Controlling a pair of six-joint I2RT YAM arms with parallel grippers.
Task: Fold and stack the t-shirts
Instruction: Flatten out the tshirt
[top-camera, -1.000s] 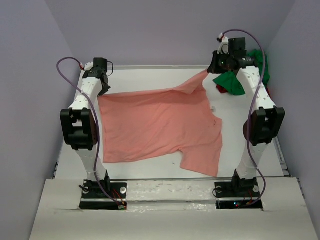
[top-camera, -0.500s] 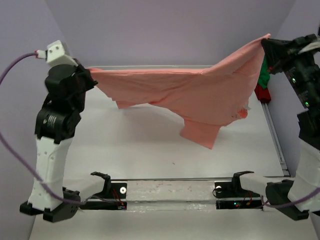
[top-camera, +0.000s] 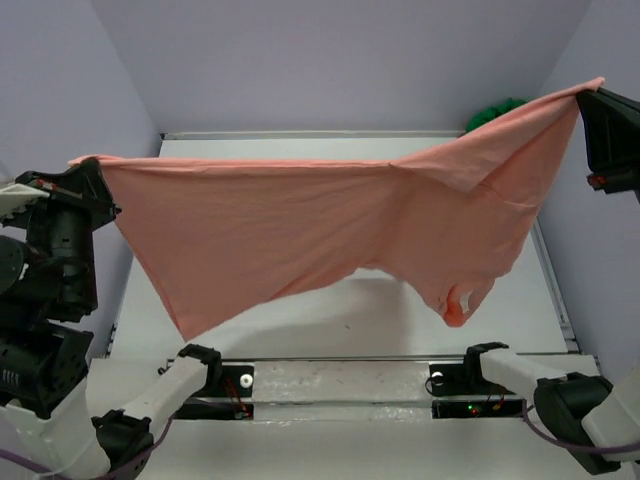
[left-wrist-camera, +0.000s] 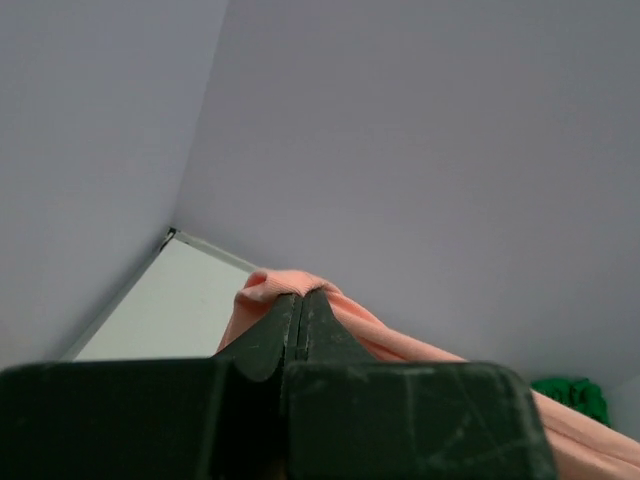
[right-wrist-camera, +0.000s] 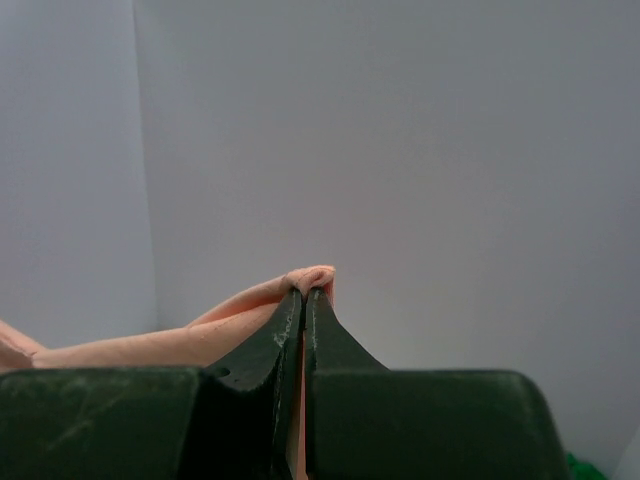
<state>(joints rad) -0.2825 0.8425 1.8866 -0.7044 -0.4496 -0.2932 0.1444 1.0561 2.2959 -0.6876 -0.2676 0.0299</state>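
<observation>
The salmon pink t-shirt (top-camera: 320, 230) hangs spread in the air above the table, stretched between both grippers. My left gripper (top-camera: 88, 170) is shut on its left top corner, and the pinched cloth (left-wrist-camera: 285, 285) bulges over the fingertips in the left wrist view. My right gripper (top-camera: 588, 92) is shut on the right top corner, higher up, with cloth (right-wrist-camera: 310, 275) showing at the fingertips in the right wrist view. The lower hem droops lowest at the left. The bright green t-shirt (top-camera: 492, 112) lies bunched at the far right corner, mostly hidden behind the pink one; it also shows in the left wrist view (left-wrist-camera: 572, 397).
The white table (top-camera: 330, 310) lies below the hanging shirt. Lilac walls close in the back and both sides. Both arm bases (top-camera: 215, 385) stand on the near rail, with a metal rail (top-camera: 555, 290) along the table's right edge.
Both grippers have lifted the pink shirt from flat on the table into the air and pulled it wide apart. The arms have risen toward the camera.
</observation>
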